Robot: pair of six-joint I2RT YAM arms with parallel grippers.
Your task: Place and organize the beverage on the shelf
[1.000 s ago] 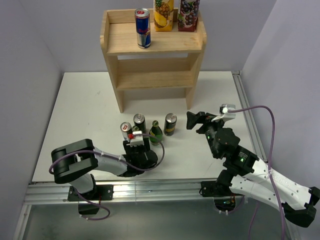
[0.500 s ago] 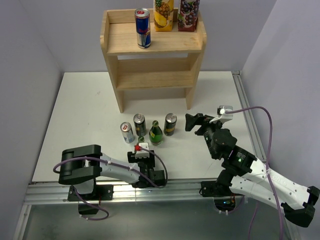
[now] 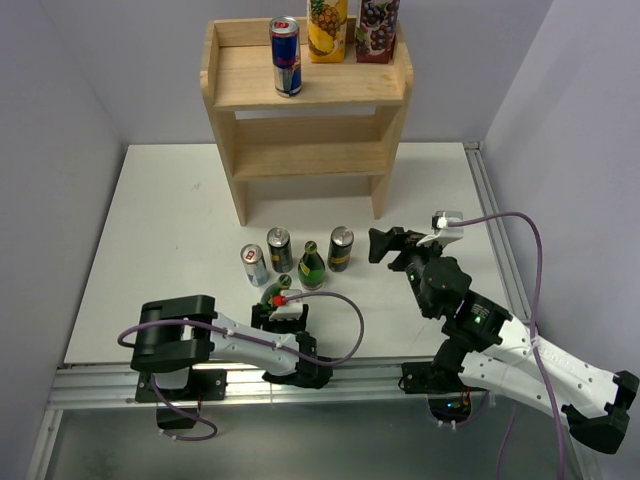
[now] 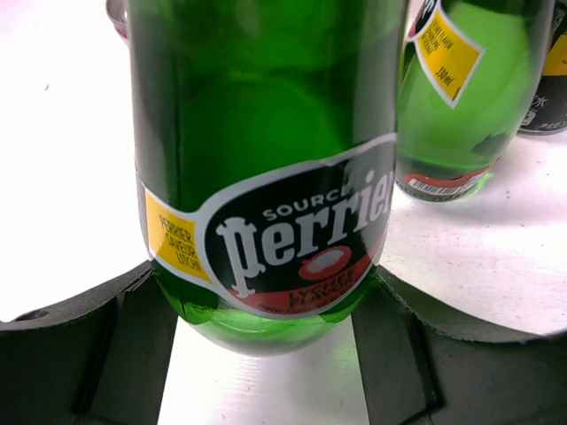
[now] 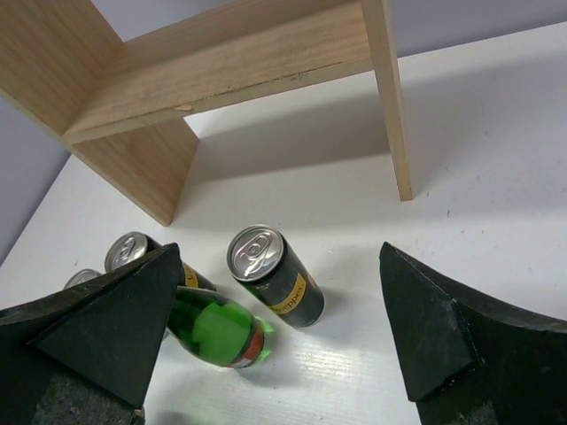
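The shelf (image 3: pixel 305 95) stands at the back of the table, carrying a Red Bull can (image 3: pixel 286 55) and two juice cartons (image 3: pixel 328 25) on its top board. My left gripper (image 3: pixel 280 305) is shut on a green Perrier bottle (image 4: pixel 266 177), low on its body, and the bottle (image 3: pixel 277 291) leans a little just in front of the other drinks. A second green bottle (image 3: pixel 312 265) stands beside it. My right gripper (image 3: pixel 385 245) hovers open and empty to the right of a black Schweppes can (image 5: pixel 275 276), with the shelf (image 5: pixel 221 62) beyond it.
Three cans stand in front of the shelf: a silver one (image 3: pixel 254 265), a dark one (image 3: pixel 279 248) and the black one (image 3: pixel 341 248). The shelf's lower board (image 3: pixel 305 160) carries nothing. A metal rail (image 3: pixel 300 380) runs along the near table edge.
My left gripper has drawn back toward the near edge with the green bottle, out of the group of drinks. The right gripper has barely moved and has stayed open.
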